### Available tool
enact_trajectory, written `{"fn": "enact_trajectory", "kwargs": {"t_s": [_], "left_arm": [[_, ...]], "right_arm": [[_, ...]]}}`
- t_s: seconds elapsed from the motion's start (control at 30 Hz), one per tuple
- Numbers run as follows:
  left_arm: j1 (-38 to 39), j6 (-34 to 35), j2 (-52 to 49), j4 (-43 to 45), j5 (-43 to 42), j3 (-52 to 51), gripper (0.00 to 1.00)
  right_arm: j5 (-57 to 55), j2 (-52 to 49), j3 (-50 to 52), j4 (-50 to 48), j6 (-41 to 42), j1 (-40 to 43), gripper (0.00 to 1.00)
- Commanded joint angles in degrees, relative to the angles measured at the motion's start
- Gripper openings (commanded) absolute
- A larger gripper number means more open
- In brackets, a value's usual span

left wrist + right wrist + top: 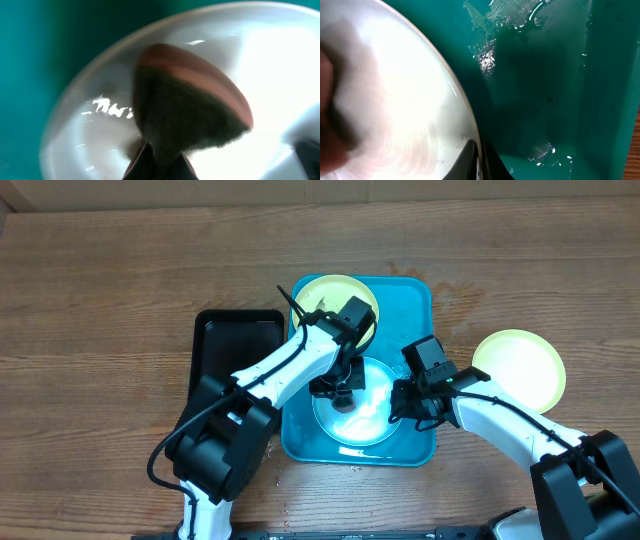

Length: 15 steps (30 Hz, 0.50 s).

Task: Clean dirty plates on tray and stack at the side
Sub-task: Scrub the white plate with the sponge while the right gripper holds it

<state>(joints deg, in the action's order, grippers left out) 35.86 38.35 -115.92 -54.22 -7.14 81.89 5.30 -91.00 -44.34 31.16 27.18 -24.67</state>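
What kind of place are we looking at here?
Probably a robot test bench staged for dishwashing: a wooden table, a wet turquoise tray, and a sponge pressed on a pale plate.

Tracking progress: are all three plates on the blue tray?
No, one yellow-green plate lies on the wooden table right of the tray, which holds only the second yellow-green plate and the light blue plate.

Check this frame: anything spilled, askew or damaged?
Minor only: wet-looking specks on the table, just past the tray's far right corner, probably splashed wash water. Nothing looks tilted or damaged.
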Motion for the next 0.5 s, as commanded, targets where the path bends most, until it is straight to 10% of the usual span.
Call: {"fn": "enact_trajectory", "kwargs": {"t_s": [0.0, 0.47], "left_arm": [[-0.02, -2.36, -0.96, -0.87, 7.63, 2.36, 0.04], [2.34, -1.88, -7.96, 13.16, -25.22, -0.11, 0.04]], "right_arm": [[-3.72, -0.72, 1.53, -0.07, 0.26, 0.15, 0.04], [-3.91, -0.72, 1.53, 1.14, 0.26, 0.13, 0.04]]}}
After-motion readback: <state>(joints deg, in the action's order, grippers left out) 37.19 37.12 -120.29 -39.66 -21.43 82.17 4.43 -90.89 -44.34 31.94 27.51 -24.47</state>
